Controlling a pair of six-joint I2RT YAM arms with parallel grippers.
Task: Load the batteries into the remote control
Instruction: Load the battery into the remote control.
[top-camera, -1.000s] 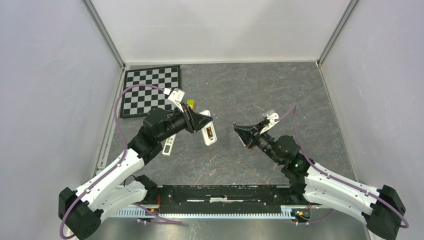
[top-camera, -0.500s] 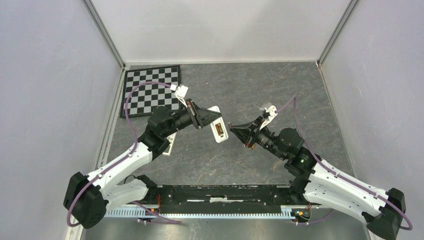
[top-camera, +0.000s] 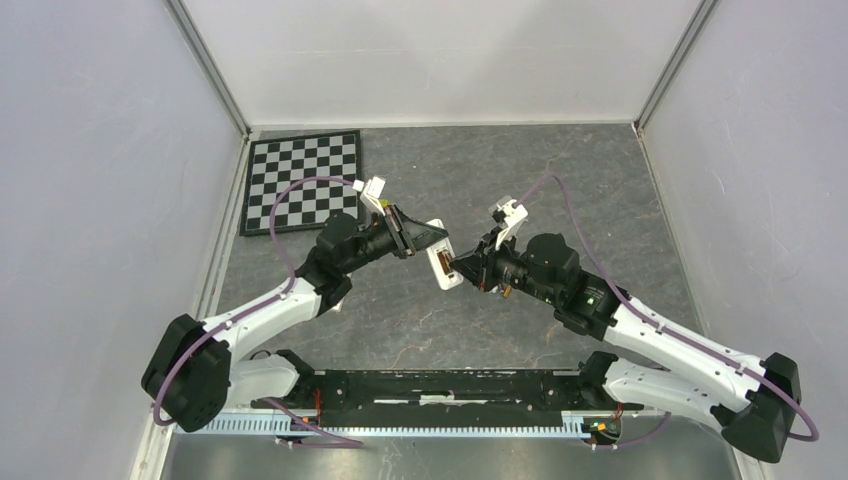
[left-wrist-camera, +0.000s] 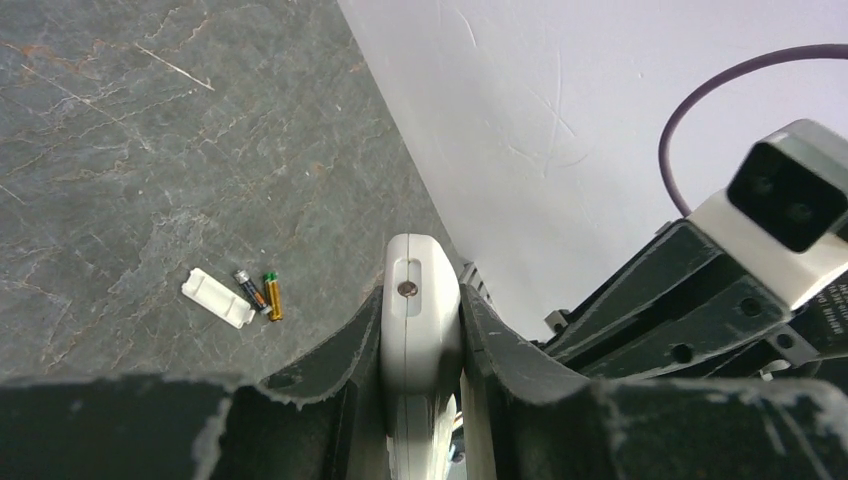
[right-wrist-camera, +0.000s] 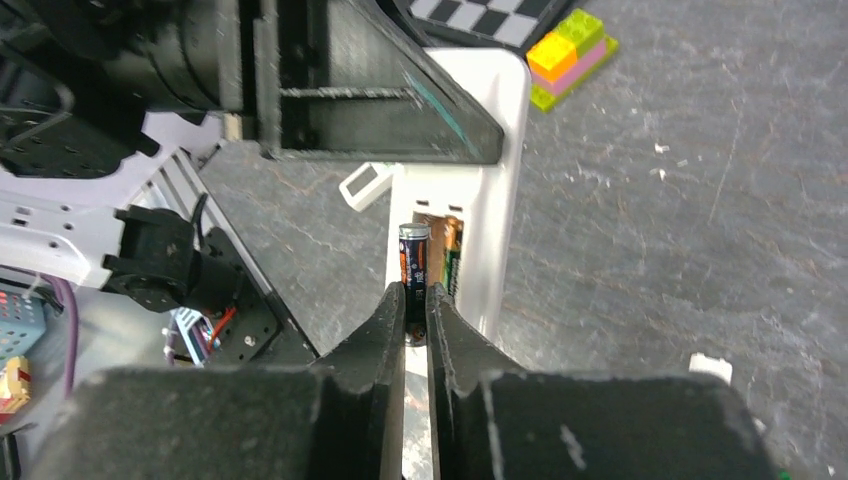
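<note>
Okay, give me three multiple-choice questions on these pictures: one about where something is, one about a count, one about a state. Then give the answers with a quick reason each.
1. Where does the checkered board lie on the table, seen from above?
A. far left corner
B. far right corner
C. between the arm bases

2. How many loose batteries lie beside the white cover?
A. none
B. two
C. five

3. What is the right gripper doing?
A. standing wide open
B. pinching a battery
C. holding the remote

Answers:
1 A: the board sits where the far and left walls meet.
2 B: one dark and one gold cylinder lie side by side next to the cover.
3 B: its fingers clamp the battery at the open compartment of the remote, which the left gripper holds.
</note>
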